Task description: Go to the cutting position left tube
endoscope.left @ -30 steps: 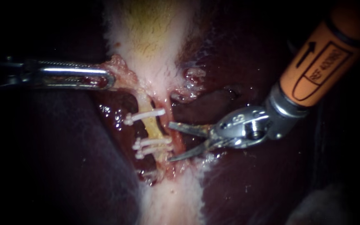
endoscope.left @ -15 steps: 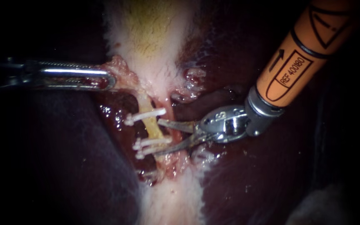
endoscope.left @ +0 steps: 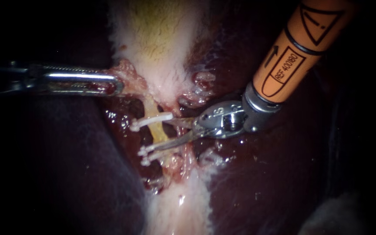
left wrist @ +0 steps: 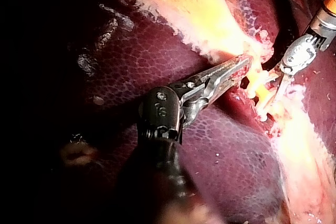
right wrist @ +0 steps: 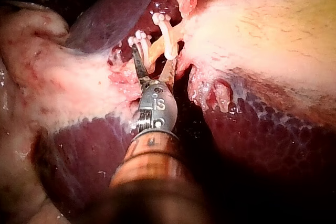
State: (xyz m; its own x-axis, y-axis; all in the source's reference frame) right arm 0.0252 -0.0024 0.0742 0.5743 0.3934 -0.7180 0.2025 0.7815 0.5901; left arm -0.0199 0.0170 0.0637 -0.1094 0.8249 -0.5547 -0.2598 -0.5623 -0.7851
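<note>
Left instrument (endoscope.left: pixel 115 82): you are bringing it in from the left, and its jaws are lying closed on a tag of pink tissue (endoscope.left: pixel 129 74) at the left edge of the gallbladder (endoscope.left: pixel 162 39). Right instrument (endoscope.left: pixel 161 135): you are bringing its orange shaft in from the upper right. Its two thin blades are standing slightly apart, gripping nothing, one on each side of the left tube (endoscope.left: pixel 156 130). Left tube: yellow, it is running from the foot of the gallbladder toward the near side, over the dark liver (endoscope.left: pixel 66 165), and is passing between the parted blades. Clips: one white clip (endoscope.left: pixel 151 121) is sitting across the tube just beyond the far blade. Two more clips (endoscope.left: pixel 143 152) are sitting close together at the near blade.
</note>
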